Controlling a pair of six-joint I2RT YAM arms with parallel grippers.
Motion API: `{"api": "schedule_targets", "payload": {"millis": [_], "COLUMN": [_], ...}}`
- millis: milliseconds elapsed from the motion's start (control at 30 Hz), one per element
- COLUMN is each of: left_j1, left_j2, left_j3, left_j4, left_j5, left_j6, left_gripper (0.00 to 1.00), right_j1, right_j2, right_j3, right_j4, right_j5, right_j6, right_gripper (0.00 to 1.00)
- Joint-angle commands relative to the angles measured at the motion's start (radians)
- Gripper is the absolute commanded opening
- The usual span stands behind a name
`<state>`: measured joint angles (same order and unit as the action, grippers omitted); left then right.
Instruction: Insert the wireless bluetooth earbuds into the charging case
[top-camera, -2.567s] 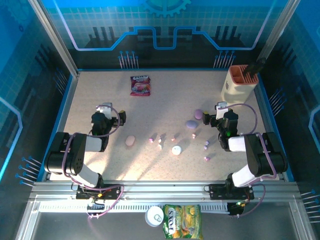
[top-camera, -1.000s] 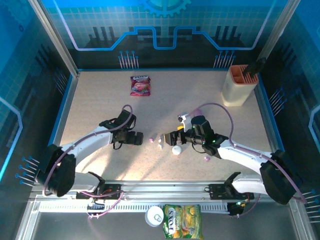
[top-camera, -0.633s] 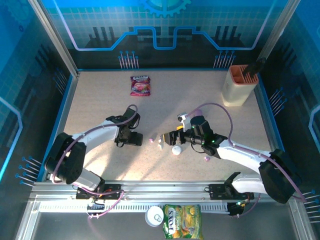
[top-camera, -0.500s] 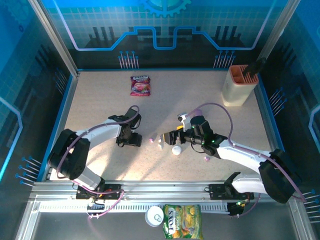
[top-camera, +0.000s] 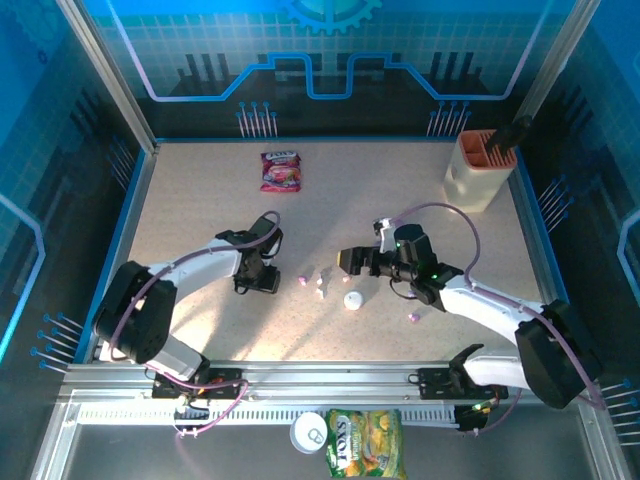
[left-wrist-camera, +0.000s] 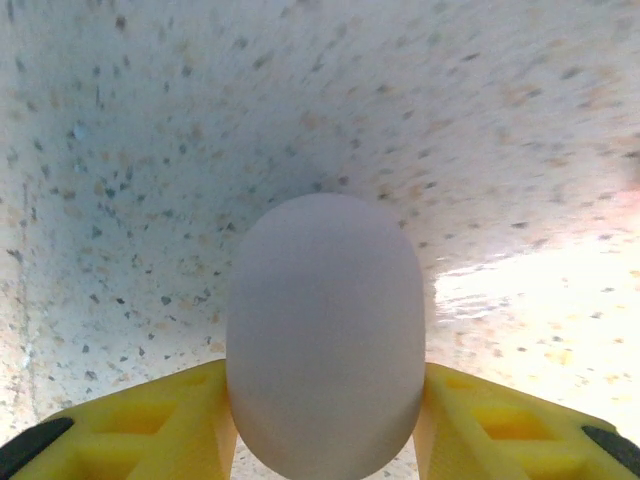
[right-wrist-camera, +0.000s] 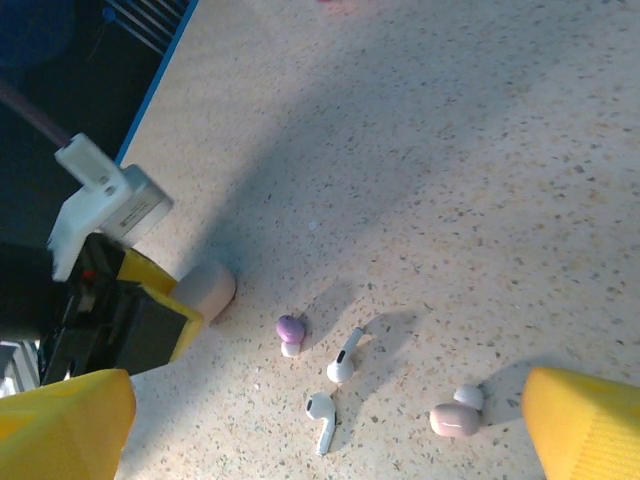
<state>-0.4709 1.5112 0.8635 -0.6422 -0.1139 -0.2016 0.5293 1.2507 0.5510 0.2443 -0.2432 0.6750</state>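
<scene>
Fingers (left-wrist-camera: 150, 425) of left gripper (top-camera: 262, 280): yellow, partly closed, pressed against both sides of pink case (left-wrist-camera: 322, 335), which sits on speckled table (top-camera: 200, 200). Right gripper (top-camera: 348, 260): spread wide, nothing held, hanging to the right of the pink case. Earbuds (top-camera: 322, 285) lie loose on the table right of the pink case: purple bud (right-wrist-camera: 289, 330) nearest it, white bud (right-wrist-camera: 343, 360) and second white bud (right-wrist-camera: 320, 412) just beyond, pink bud (right-wrist-camera: 455, 418) farther right.
</scene>
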Motion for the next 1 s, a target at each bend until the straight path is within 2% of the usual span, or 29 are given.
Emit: {"api": "schedule_targets", "payload": {"millis": [0, 167, 267, 433, 633, 800, 967], "left_j1": [-0.041, -0.078, -0.105, -0.145, -0.146, -0.148, -0.152], "left_j2": [-0.063, -0.089, -0.097, -0.166, -0.176, -0.208, -0.24], "left_j3": [0.029, 0.009, -0.01, -0.118, -0.147, -0.206, -0.248], "left_j4": [0.1, 0.281, 0.355, 0.558, 0.611, 0.73, 0.848], "left_j5": [0.036, 0.097, 0.121, 0.253, 0.302, 0.377, 0.434], "left_j6": [0.108, 0.211, 0.277, 0.402, 0.423, 0.43, 0.432], "left_gripper": [0.47, 0.39, 0.39, 0.39, 0.39, 0.39, 0.38], "right_j1": [-0.047, -0.066, -0.066, -0.066, -0.067, -0.082, -0.098], "right_j2": [0.008, 0.016, 0.012, 0.023, 0.035, 0.062, 0.129], "right_j3": [-0.002, 0.042, 0.068, 0.101, 0.108, 0.101, 0.063], "right_j4": [0.006, -0.055, -0.11, -0.165, -0.191, -0.131, 0.087], "right_j5": [-0.129, -0.224, -0.251, -0.303, -0.319, -0.393, -0.505], "right_j6": [0.096, 0.102, 0.094, 0.088, 0.113, 0.211, 0.422], "right_gripper": [1.0, 1.0, 0.99, 0.93, 0.92, 0.89, 0.83]}}
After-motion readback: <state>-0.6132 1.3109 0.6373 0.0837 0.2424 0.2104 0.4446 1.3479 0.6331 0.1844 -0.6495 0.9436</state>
